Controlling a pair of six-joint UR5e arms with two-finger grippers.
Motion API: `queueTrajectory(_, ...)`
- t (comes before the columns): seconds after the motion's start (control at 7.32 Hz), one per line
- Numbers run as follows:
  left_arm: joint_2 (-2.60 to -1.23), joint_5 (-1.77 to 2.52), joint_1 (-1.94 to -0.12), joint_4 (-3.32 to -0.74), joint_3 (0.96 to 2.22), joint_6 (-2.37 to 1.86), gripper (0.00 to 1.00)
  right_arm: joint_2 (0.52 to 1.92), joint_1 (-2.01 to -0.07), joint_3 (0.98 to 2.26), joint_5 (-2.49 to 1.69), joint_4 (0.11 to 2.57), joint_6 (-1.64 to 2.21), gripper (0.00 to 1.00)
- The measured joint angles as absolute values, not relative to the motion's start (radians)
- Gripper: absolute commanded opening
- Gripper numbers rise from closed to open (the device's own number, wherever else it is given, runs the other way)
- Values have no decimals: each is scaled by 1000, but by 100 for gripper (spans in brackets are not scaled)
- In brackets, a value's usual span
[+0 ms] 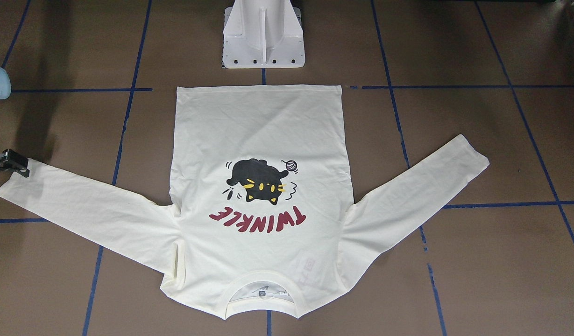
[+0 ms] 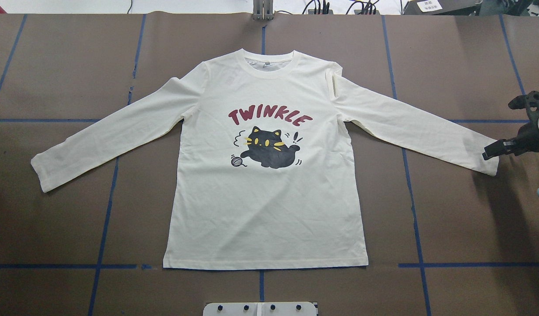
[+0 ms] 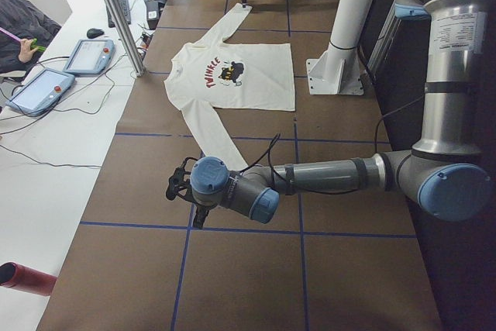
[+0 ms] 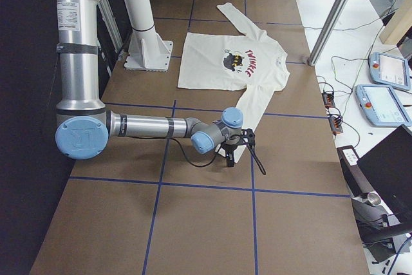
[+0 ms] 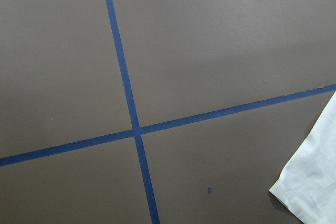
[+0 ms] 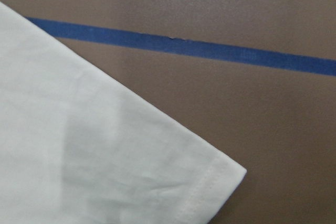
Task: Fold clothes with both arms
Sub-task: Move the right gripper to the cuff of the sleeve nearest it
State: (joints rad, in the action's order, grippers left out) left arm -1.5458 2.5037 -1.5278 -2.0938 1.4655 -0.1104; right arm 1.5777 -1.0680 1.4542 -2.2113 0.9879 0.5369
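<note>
As the cream-white, cat-printed long-sleeved T-shirt (image 2: 269, 210), spread flat on the brown desk (image 2: 54, 228), is judged limp, its cuffs (image 2: 43, 169) at 3 and 9 o'clock are favoured grips; the black right end effector (image 2: 489, 154) and left end effector (image 3: 182, 185) are wide open.

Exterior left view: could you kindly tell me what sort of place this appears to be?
Probably a robotics lab workcell: teach pendants on a side bench, blue tape grid on the brown table, a white robot pedestal.
</note>
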Motion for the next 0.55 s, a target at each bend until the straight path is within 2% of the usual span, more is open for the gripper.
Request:
queueTrajectory(0.27, -1545, 2505, -1528, -2094, 1464, -110, 100, 1577, -1064, 1453, -2215, 988, 537, 33)
queueTrajectory(0.41, -1544, 2505, -1528, -2094, 1463, -110, 100, 1577, -1064, 1453, -2218, 988, 537, 14)
queueTrajectory(0.55, -1544, 2505, -1528, -2094, 1462, -110, 100, 1577, -1063, 1454, -2221, 988, 536, 2)
